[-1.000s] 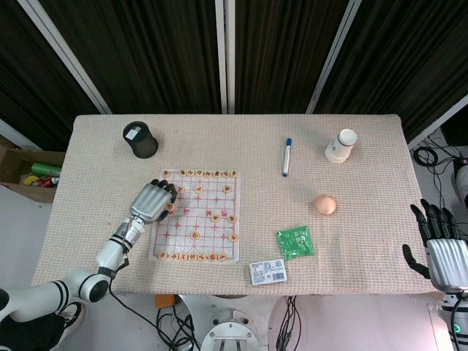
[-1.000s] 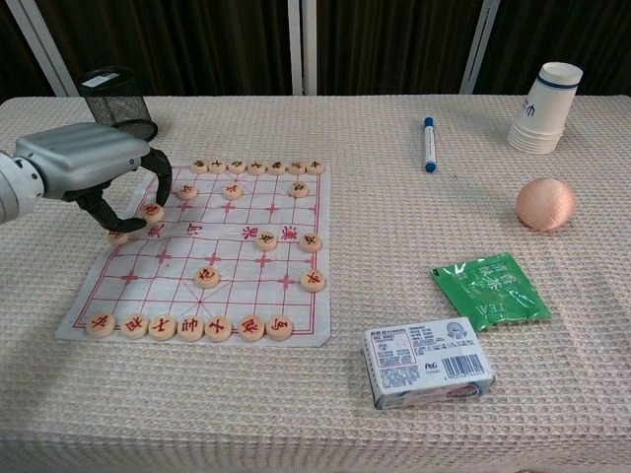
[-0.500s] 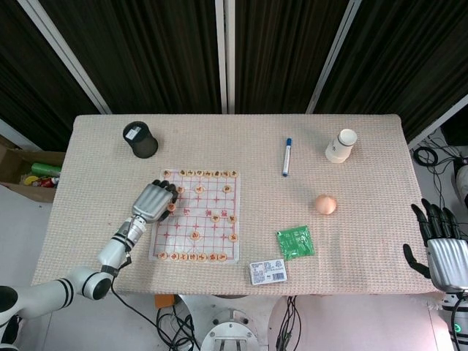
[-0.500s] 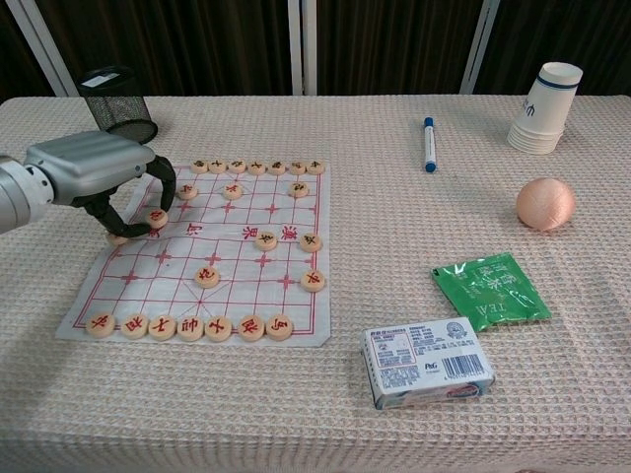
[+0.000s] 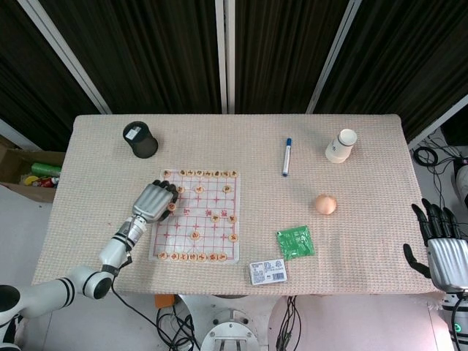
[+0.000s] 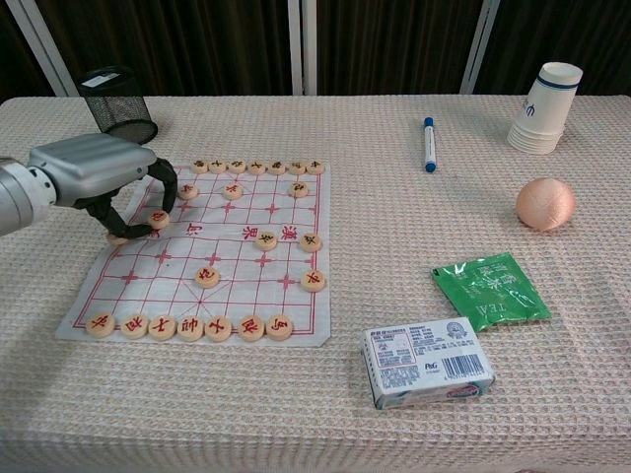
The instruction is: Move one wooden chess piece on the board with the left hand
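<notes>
A paper chess board [image 6: 168, 286] lies on the left half of the table, with round wooden pieces in rows along its far and near edges and a few in the middle. My left hand [image 6: 94, 169] hangs over the board's left edge with its fingers curled down. A finger and the thumb close around one wooden chess piece [image 6: 158, 218] there, and another piece lies right under the thumb. In the head view the left hand [image 5: 153, 201] covers that piece. My right hand [image 5: 446, 252] hangs off the table's right edge with its fingers spread, holding nothing.
A black mesh cup [image 6: 116, 102] stands behind the left hand. A blue pen [image 6: 429, 144], a stack of paper cups [image 6: 544, 108], a peach ball [image 6: 545, 204], a green packet [image 6: 490, 290] and a white box [image 6: 427, 361] lie to the right of the board.
The left hand's fingers kept hold of the piece and drew it a little nearer and rightward. Since half a second ago almost nothing has moved. The right hand stayed still.
</notes>
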You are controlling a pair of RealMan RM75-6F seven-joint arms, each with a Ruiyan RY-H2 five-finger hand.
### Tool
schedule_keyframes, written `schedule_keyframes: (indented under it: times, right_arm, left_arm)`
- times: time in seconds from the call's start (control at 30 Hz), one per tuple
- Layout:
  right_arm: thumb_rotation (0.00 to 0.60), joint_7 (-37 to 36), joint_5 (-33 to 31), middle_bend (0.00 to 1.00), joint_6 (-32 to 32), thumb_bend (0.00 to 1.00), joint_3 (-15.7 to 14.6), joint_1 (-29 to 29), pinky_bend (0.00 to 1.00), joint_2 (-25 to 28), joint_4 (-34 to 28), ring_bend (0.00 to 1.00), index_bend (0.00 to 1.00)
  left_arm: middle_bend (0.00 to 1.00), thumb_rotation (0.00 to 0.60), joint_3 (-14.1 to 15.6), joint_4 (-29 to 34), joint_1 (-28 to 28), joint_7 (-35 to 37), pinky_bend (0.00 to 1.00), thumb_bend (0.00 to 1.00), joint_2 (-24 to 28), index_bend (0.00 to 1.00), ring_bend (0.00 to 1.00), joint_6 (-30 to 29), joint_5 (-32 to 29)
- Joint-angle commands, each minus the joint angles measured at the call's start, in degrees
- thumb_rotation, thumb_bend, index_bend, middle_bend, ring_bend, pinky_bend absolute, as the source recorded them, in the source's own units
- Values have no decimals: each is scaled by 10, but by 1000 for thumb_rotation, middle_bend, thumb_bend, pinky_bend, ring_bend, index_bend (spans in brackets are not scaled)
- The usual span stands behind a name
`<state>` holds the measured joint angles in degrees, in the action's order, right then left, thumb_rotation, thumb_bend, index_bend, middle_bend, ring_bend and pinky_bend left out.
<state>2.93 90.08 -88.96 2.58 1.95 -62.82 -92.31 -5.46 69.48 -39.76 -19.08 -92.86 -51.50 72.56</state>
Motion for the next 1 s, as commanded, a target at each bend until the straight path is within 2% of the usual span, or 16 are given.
schedule_keyframes:
  times: [0.03, 0.27, 0.4, 0.5, 0.67, 0.73, 0.77, 0.8, 0.83, 0.93, 1.0]
  right_arm:
    - [600, 0, 0, 0, 0, 341, 0, 0, 42, 0, 0, 0, 14]
    - [600, -3, 2, 0, -2, 342, -1, -1, 42, 2, 0, 0, 14]
    - [600, -5, 3, 0, -2, 342, -1, -1, 42, 3, 0, 0, 14]
    - [600, -7, 4, 0, -3, 341, -1, -1, 42, 3, 0, 0, 14]
    - [600, -4, 6, 0, -5, 342, -2, -2, 42, 2, 0, 0, 14]
    - [600, 0, 7, 0, -4, 342, -3, -2, 42, 1, 0, 0, 14]
    - [600, 2, 8, 0, -3, 341, -4, -2, 42, 1, 0, 0, 14]
    - [600, 5, 8, 0, -2, 341, -4, -1, 42, 0, 0, 0, 14]
    - [600, 8, 8, 0, -1, 341, -4, -1, 42, 0, 0, 0, 14]
    - [600, 18, 11, 0, -1, 341, -5, -1, 35, -4, 1, 0, 15]
    - [600, 26, 12, 0, -2, 341, -5, -1, 15, -7, 3, 0, 15]
  left_arm:
    - [290, 600, 0, 2, 0, -1, 280, 338, 1, 407, 229, -1, -1]
    - [290, 600, 2, 16, 5, -12, 281, 337, 13, 337, 229, -12, -4]
    - [290, 600, 9, 52, 20, -23, 281, 337, 37, 335, 229, -40, 6]
    - [290, 600, 20, 101, 43, -34, 280, 337, 70, 335, 229, -88, 27]
    - [290, 594, 55, 156, 111, -31, 279, 289, 119, 312, 229, -223, 106]
    - [278, 488, 77, 150, 140, -31, 273, 253, 129, 268, 203, -270, 137]
    - [250, 406, 85, 146, 153, -31, 265, 239, 132, 240, 172, -284, 145]
    - [224, 361, 92, 142, 165, -31, 259, 229, 135, 218, 148, -298, 151]
    - [175, 289, 100, 138, 180, -26, 248, 214, 138, 182, 112, -316, 158]
    - [124, 157, 118, 127, 222, 8, 233, 197, 145, 134, 85, -368, 179]
    - [123, 120, 127, 122, 243, 24, 231, 191, 149, 127, 85, -390, 186]
